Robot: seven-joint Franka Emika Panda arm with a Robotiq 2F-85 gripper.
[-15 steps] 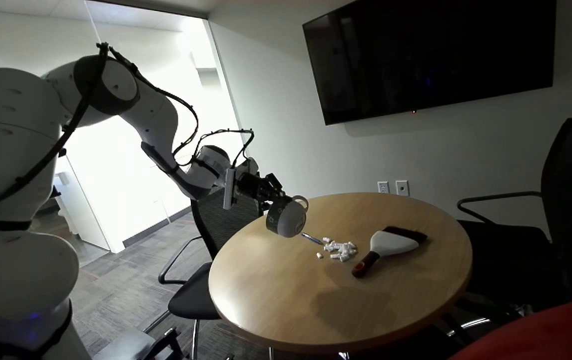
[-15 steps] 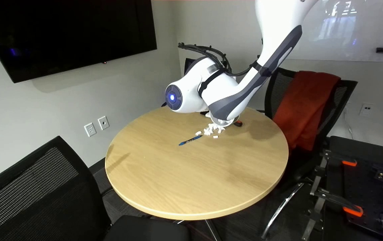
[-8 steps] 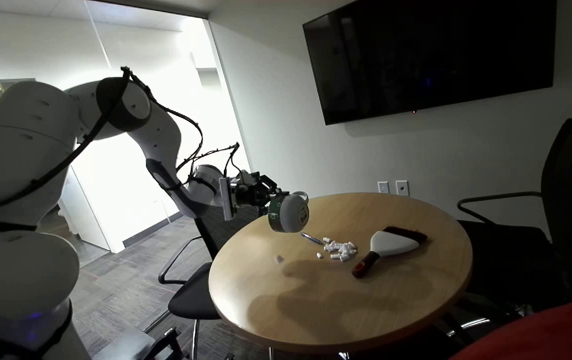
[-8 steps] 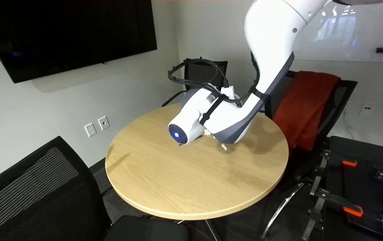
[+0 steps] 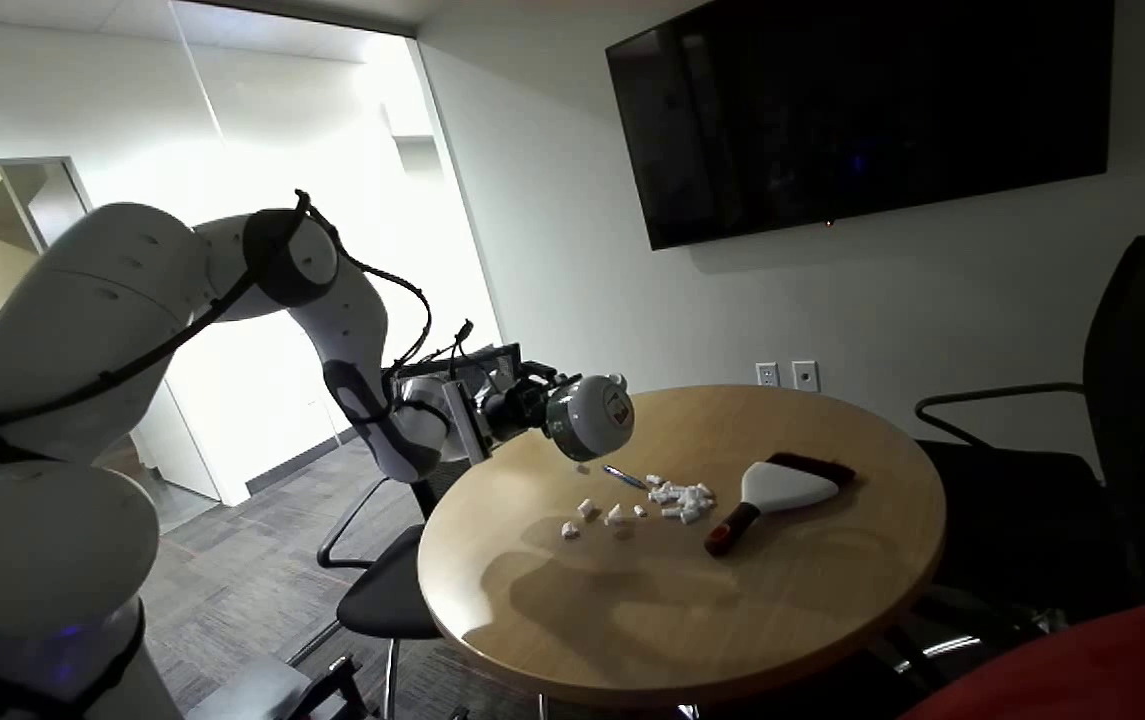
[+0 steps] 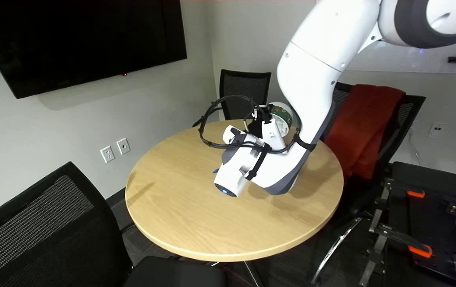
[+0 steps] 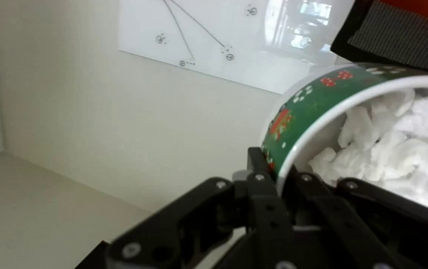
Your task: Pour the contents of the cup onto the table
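Observation:
The cup [image 5: 594, 415], white with a green patterned band, is tipped on its side above the table [image 5: 772, 620]. My gripper [image 5: 544, 388] is shut on its rim, one finger inside and one outside, as the wrist view shows [image 7: 278, 168]. The cup's base faces one camera; its mouth and band [image 6: 282, 115] show in an exterior view. White pieces [image 7: 393, 149] still lie inside the cup in the wrist view. A pile of white pieces [image 5: 684, 500] is on the table. Several loose pieces [image 5: 587, 508] lie nearer the cup, and one seems to be falling just below it.
A white scraper-like tool with dark bristles and a dark handle [image 5: 787, 487] lies right of the pile. A blue pen [image 5: 624, 477] lies beside the pile. Black chairs stand around the table, one with a red cloth [image 6: 367, 127]. A screen [image 5: 872, 110] hangs on the wall.
My gripper has turned and the cup has turned with it, its base now more toward a camera. Several white pieces have dropped from it onto the table. The pile, pen and tool have not moved.

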